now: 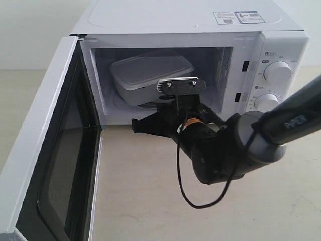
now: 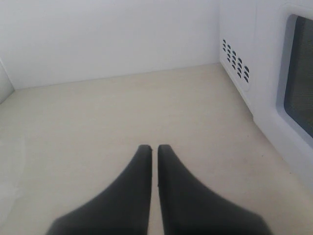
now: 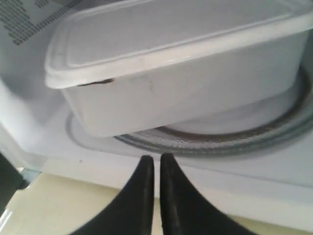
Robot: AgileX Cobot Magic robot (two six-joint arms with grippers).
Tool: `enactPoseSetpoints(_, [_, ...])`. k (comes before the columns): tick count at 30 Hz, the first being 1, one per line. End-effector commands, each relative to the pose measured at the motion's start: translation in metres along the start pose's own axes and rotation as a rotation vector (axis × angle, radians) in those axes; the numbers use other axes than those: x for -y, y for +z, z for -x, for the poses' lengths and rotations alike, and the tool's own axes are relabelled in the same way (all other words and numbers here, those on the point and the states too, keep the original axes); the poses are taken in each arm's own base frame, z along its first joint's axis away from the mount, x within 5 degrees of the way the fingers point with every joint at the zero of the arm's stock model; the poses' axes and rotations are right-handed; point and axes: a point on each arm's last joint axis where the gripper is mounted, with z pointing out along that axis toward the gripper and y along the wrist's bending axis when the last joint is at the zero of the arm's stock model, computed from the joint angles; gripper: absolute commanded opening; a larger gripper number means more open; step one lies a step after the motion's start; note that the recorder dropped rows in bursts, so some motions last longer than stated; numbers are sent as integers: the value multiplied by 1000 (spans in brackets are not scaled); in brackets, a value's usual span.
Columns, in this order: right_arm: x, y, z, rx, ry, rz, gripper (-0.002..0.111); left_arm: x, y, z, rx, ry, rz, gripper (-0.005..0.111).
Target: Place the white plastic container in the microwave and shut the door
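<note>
The white plastic container [image 1: 150,70] sits lidded inside the microwave [image 1: 200,20], resting on the glass turntable [image 3: 234,139]. The door [image 1: 47,165] stands wide open, swung out to the left with its dark inner window showing. My right arm [image 1: 225,150] reaches to the front of the cavity. My right gripper [image 3: 156,157] is shut on nothing, its tips at the microwave's front sill, just short of the container [image 3: 171,63]. My left gripper [image 2: 153,147] is shut and empty, low over the table beside the microwave's vented side wall [image 2: 235,61]; it does not show in the exterior view.
The open door's outer face with its dark window [image 2: 301,73] stands close to the left gripper. Two round knobs [image 1: 277,72] are on the microwave's right panel. A black cable [image 1: 193,201] hangs in a loop from the right arm over the beige table [image 1: 150,191].
</note>
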Motion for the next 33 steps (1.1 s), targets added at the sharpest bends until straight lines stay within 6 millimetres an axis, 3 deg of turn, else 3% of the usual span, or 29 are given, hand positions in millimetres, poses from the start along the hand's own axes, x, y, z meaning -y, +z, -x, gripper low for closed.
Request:
enactPoseSetpoints(1, [-1, -35, 8, 12, 4, 20, 0, 0, 0, 0, 4, -20, 0, 4])
enactPoseSetpoints(12, [6, -115, 8, -157, 1, 72, 0, 0, 0, 0, 4, -20, 0, 4])
enactPoseSetpoints(22, [3, -172, 64, -90, 58, 221, 0, 0, 0, 0, 4, -20, 0, 4])
enactPoseSetpoints(26, [16, -181, 68, -174, 47, 225, 0, 0, 0, 0, 4, -20, 0, 4])
enactPoseSetpoints(33, [61, -182, 68, -546, 17, 104, 0, 0, 0, 0, 4, -20, 0, 4])
